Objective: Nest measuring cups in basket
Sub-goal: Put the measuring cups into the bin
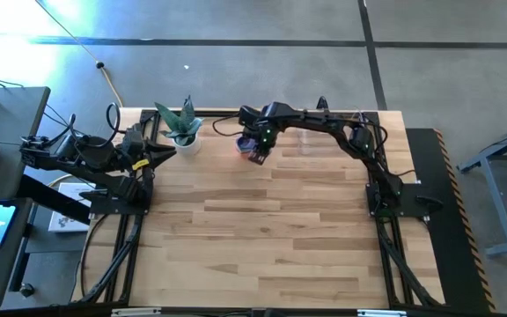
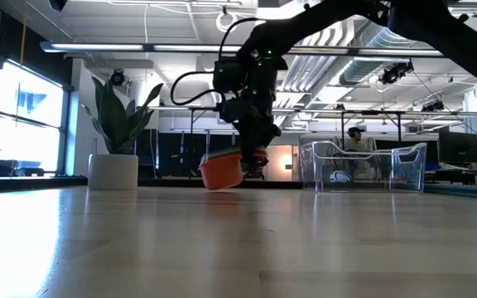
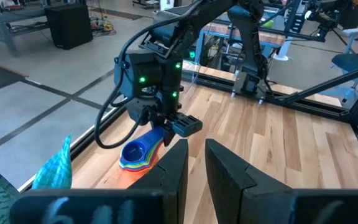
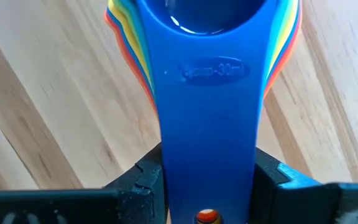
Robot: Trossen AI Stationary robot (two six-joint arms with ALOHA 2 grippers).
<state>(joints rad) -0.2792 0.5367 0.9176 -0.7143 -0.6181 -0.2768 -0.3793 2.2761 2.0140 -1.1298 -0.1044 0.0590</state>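
- At the worktop's (image 1: 262, 238) left edge we see the left claw (image 1: 167, 153) hanging idle, its fingers (image 3: 225, 168) nearly parallel with a narrow gap and nothing between them.
- Just beside it, toward the far edge, stands the white pot with a plant (image 1: 183, 132).
- Near the middle of the far edge, we see the right claw (image 1: 255, 151) pinching the flat blue handle (image 4: 210, 124) of the measuring cups (image 3: 140, 155), nested in one stack with the blue cup on top and an orange one (image 2: 222, 172) at the bottom.
- In the low view the stack hangs tilted, just clear of the wood.
- To the right, the clear basket (image 2: 369, 168) sits by the far edge, apart from the stack.
- The wide near half of the worktop lies open for movement.
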